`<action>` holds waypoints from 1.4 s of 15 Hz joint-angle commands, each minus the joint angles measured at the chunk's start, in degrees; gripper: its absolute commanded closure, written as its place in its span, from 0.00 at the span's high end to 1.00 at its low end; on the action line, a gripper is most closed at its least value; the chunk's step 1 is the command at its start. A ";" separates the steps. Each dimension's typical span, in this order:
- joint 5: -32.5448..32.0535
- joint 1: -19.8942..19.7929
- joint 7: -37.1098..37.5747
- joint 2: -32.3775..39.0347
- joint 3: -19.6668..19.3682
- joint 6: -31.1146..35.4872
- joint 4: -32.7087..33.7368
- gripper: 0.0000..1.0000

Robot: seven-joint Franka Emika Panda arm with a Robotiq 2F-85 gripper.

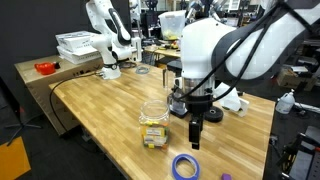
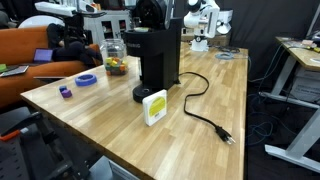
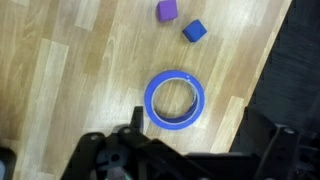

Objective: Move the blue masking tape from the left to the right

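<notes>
The blue masking tape [image 3: 174,100] lies flat on the wooden table, a blue ring with a wide open centre. It also shows in both exterior views [image 1: 186,166] [image 2: 87,80], near the table edge. My gripper [image 3: 195,122] is open and empty, with its two dark fingers spread at the bottom of the wrist view. It hangs above the table [image 1: 195,135], a little short of the tape and not touching it. A tiny purple piece [image 3: 167,10] and a small blue cube [image 3: 194,31] lie just beyond the tape.
A black coffee maker [image 2: 158,60] stands mid-table, its power cord [image 2: 205,110] trailing over the wood. A yellow and white box [image 1: 152,135] and a clear jar [image 1: 152,108] stand near the gripper. The table edge [image 3: 285,60] runs close beside the tape.
</notes>
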 commanded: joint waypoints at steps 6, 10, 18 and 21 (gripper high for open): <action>4.64 -1.51 -6.70 8.79 1.86 6.59 0.82 1.00; 3.60 -1.01 -5.32 9.41 1.40 6.26 0.41 1.00; 2.69 -0.53 -4.02 9.77 0.65 5.58 1.26 1.00; 0.05 0.05 -0.48 11.40 -1.09 3.90 2.58 1.00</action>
